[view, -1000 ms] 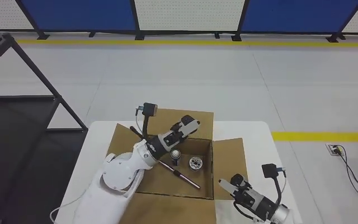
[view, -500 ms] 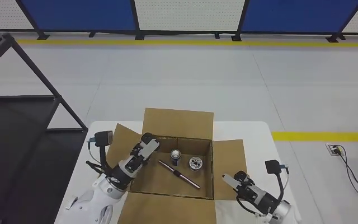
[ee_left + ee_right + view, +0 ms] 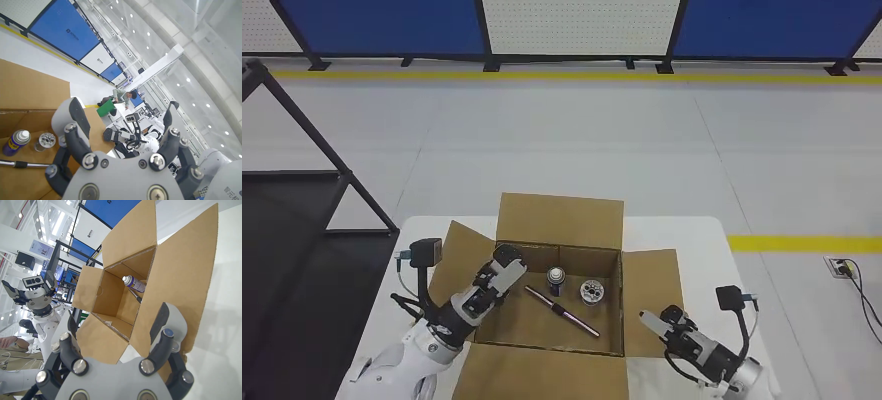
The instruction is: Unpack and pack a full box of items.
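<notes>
Obscured: rod [image 3: 28, 164] one end cut at frame edge, other behind left gripper [image 3: 123, 106] finger; can [image 3: 134, 283] base behind flap [image 3: 179, 275], ahead of right gripper [image 3: 118, 313] jaws

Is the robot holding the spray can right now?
No, the can stands in the box, and the left gripper and the right gripper are both open and empty.

Box [image 3: 560, 215]: matt brown corrugated cardboard, raw fluted edges. Spray can [image 3: 13, 144]: glossy printed metal, white plastic cap. Rod [image 3: 562, 312]: polished metal, matt black collar. Round fitting [image 3: 46, 139]: bright machined metal.
</notes>
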